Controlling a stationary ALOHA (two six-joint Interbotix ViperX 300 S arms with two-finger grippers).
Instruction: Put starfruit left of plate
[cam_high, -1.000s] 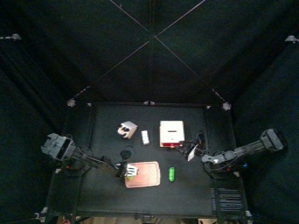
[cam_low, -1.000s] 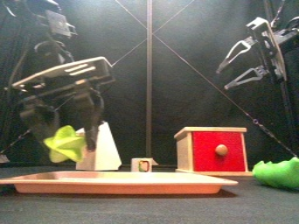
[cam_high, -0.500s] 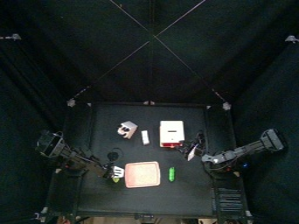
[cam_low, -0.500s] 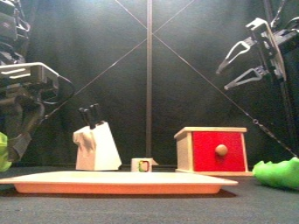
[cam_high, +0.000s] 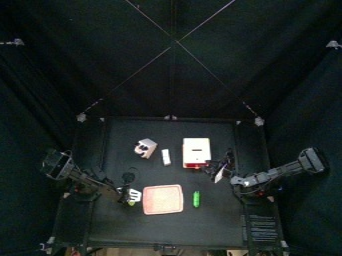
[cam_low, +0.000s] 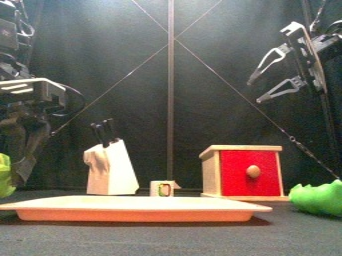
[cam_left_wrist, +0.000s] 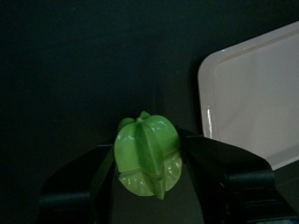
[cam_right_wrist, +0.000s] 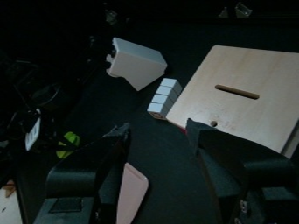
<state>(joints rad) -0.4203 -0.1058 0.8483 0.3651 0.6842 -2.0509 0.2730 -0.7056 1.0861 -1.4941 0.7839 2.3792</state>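
The yellow-green starfruit (cam_left_wrist: 147, 161) sits between the two jaws of my left gripper (cam_left_wrist: 149, 149), which is shut on it. It is low over the black table, just left of the salmon-pink plate (cam_left_wrist: 257, 96). In the front view the starfruit (cam_low: 4, 173) is at the far left edge, beyond the plate (cam_low: 134, 208). In the top view my left gripper (cam_high: 128, 195) is beside the plate's (cam_high: 163, 200) left edge. My right gripper (cam_right_wrist: 163, 140) is open and empty, raised right of the plate (cam_low: 287, 65).
A white box with a red front (cam_low: 243, 170) stands behind the plate on the right. A white knife block (cam_low: 112, 168) and a row of small cubes (cam_low: 163, 187) stand behind it. A green object (cam_low: 318, 197) lies right of the plate.
My left gripper has carried the starfruit from over the plate's left part out to the left of the plate and lower. The right arm has not moved.
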